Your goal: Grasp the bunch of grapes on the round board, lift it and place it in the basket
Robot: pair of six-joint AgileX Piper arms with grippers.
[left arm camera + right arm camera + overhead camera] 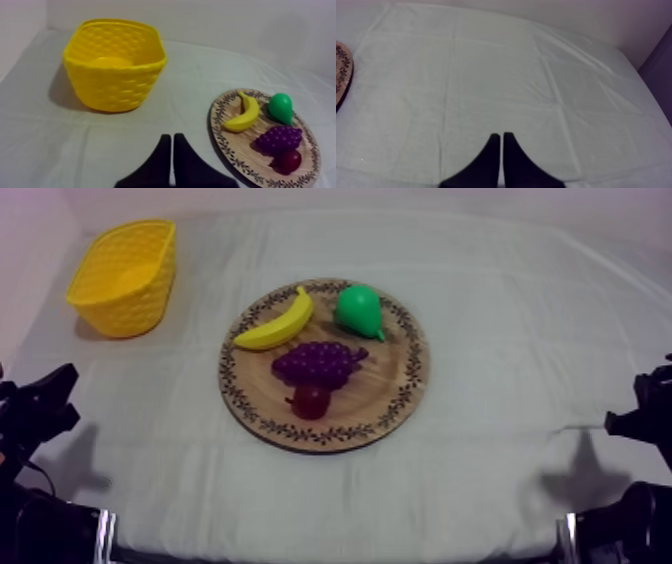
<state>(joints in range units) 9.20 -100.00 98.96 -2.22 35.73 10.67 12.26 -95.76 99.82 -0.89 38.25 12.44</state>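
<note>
A round wooden board with a patterned rim (405,388) lies at the middle of the tabletop (520,308), which a grey-white cloth (480,478) covers. The purple bunch of toy grapes (318,363) rests on the board, close to its centre. A small red fruit (310,400) touches the grapes on the side toward the near edge. A yellow toy banana (277,323) lies just beyond the grapes, toward the far left corner, and a green toy pear (358,310) sits beside the banana on the far part of the board. A yellow woven basket (130,308) stands upright near the far left corner, well apart from the board.

The left tool (172,136) is held well above the table by the near left corner. Its two black fingers (162,152) lie together as a narrow wedge, closed on nothing, over the cloth at the left edge, on the near side of the basket. The right tool (501,135) sits by the near right corner, its fingers (492,152) likewise pressed together and gripping nothing, over bare cloth away from the board's rim.
</note>
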